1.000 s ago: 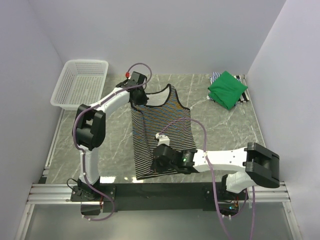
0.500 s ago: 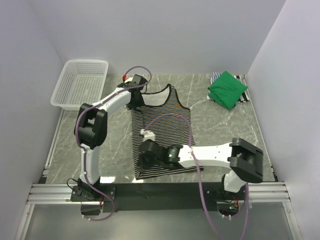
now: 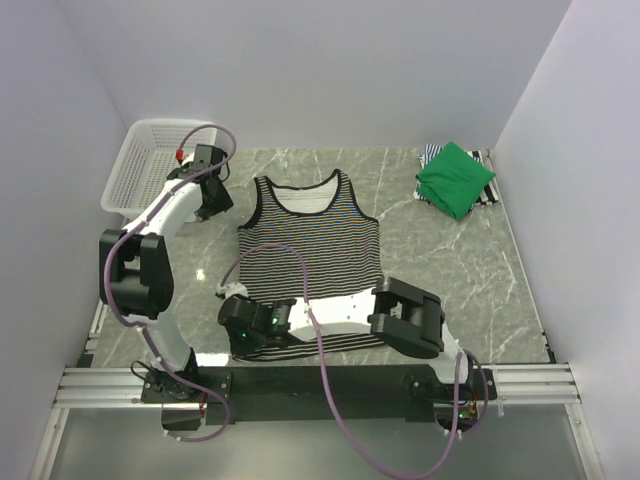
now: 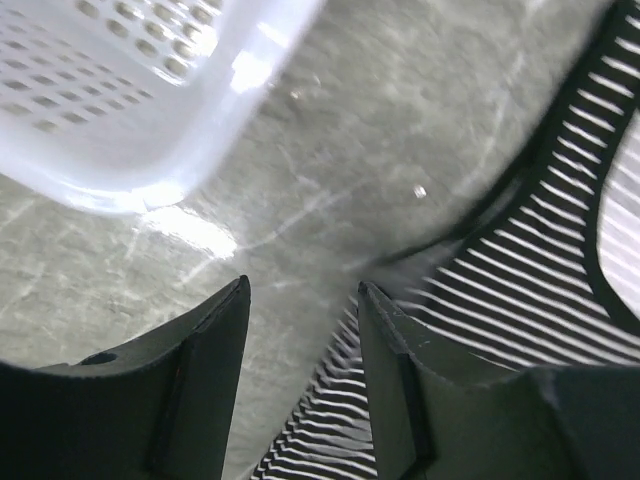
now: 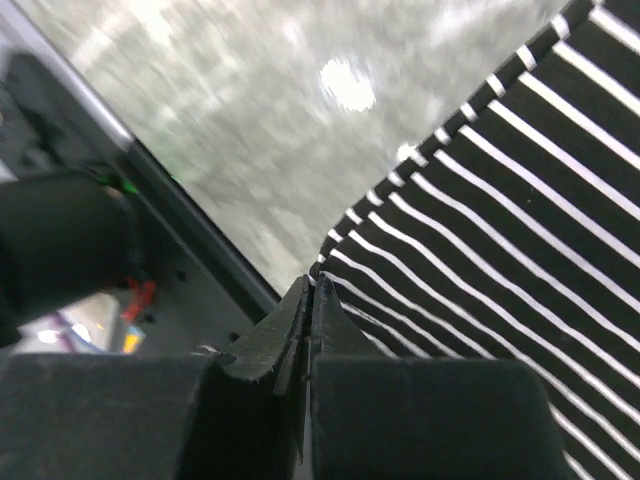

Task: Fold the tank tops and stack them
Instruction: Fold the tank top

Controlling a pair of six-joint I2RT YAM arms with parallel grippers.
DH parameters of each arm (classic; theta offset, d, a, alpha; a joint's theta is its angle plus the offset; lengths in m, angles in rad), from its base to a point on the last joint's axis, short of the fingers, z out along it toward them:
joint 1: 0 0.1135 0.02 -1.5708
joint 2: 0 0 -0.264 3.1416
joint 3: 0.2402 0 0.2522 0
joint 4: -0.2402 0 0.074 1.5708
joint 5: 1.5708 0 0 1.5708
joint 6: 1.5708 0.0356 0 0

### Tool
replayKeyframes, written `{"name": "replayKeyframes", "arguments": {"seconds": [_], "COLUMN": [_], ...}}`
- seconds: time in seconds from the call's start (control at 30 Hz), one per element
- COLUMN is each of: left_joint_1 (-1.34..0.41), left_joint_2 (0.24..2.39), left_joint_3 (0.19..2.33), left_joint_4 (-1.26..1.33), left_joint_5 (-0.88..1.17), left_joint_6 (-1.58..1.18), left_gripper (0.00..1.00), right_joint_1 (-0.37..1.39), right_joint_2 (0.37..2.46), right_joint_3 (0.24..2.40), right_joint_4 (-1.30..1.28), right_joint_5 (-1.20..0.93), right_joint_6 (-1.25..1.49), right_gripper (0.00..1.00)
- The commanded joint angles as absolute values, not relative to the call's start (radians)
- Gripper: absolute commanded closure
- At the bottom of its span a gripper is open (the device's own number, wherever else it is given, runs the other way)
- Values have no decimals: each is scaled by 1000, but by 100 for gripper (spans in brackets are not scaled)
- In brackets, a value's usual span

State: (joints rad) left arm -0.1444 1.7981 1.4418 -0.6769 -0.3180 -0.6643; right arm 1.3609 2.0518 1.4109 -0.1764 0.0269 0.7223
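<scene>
Noted at the centre of the table (image 3: 450, 265): black-and-white striped tank top (image 3: 318, 240), spread flat, neckline toward the far wall, hem toward the arm bases. Body and straps lying smooth on the whole. Lower hem partly hidden beneath the right arm (image 3: 340, 312) in the overhead view.

Found at the near left corner of that hem: right gripper (image 5: 309, 284), jaws pressed together with no gap. Striped cloth edge meeting the fingertips exactly at the closure. Appears pinched between them, though not confirmed, given so close a wrist view. Right arm stretched low along the near edge of the table, reaching leftward from its base.

Found just beside the garment's far left shoulder strap: left gripper (image 4: 302, 295), jaws standing well apart, gripping nothing. Bare marble visible between the fingers, striped fabric just past one finger, a corner of the white mesh basket (image 3: 150, 170) off to the other side.

Recorded at the far right corner of the table: bright green tank top (image 3: 455, 178), folded into a compact pad, resting on the finely striped tank top (image 3: 431, 154), only edges of the latter protruding. Both well apart from the spread garment.

Basket placed at the far left corner, against the side wall.
</scene>
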Motion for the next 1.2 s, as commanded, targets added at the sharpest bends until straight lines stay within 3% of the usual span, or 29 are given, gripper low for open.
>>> {"name": "replayKeyframes", "arguments": {"seconds": [0.0,0.47,1.17], "left_joint_1": [-161,-160,-149], "left_joint_2": [1766,1833,1882], "left_joint_3": [1404,1336,1279], "left_joint_4": [-631,-557,-482], "left_joint_5": [-233,-49,-54], "left_joint_6": [-618,-638,-638], "left_gripper": [47,50,60], "right_joint_1": [1367,1341,1331], "right_joint_2": [2049,1881,1856], "right_joint_3": [1447,1183,1186], "right_joint_4": [-201,-19,-20], "right_joint_5": [17,28,21], "right_joint_6": [690,772,787], "right_gripper": [100,100,100]}}
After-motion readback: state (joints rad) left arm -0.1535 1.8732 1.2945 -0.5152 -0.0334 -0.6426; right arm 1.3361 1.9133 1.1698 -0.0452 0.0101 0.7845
